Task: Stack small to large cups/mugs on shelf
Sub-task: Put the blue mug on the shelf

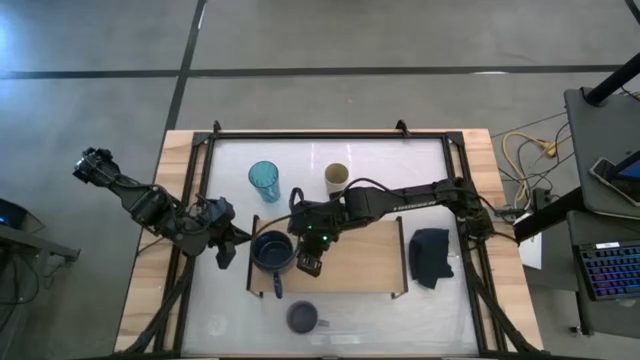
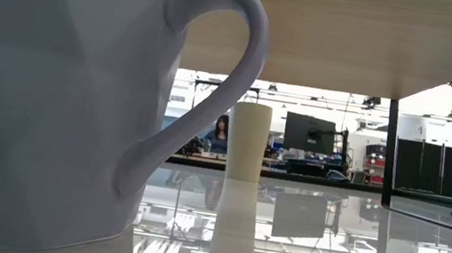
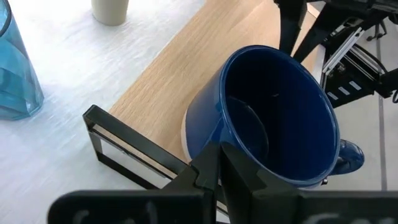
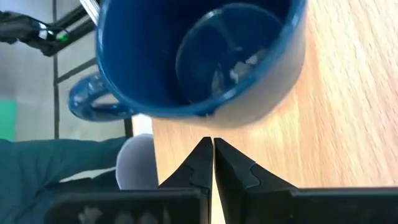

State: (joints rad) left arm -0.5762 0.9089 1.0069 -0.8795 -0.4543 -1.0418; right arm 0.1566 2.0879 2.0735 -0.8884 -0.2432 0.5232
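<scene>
The grey mug [image 1: 302, 318] stands on the white surface [image 1: 420, 315] at the near edge, just in front of the shelf [image 1: 360, 262], with its handle to the right. The shelf lies across the middle of the surface. The blue mug [image 1: 272, 251] stands upright on the left end of the shelf, and its handle points toward the near edge. The right gripper [image 1: 309, 262] hangs over the shelf just right of the blue mug, and its jaws are closed tight with nothing in them. The left gripper [image 1: 228, 245] is just left of the shelf's black end, close to the blue mug, and its jaws are closed and empty too. A dark cloth [image 1: 431, 256] lies on the surface right of the shelf. Behind the shelf stand the teal cup [image 1: 264, 181] on the left and the tan cup [image 1: 336, 180] on the right, a little apart. Far back in the room, a person [image 2: 219, 134] sits at a desk.
</scene>
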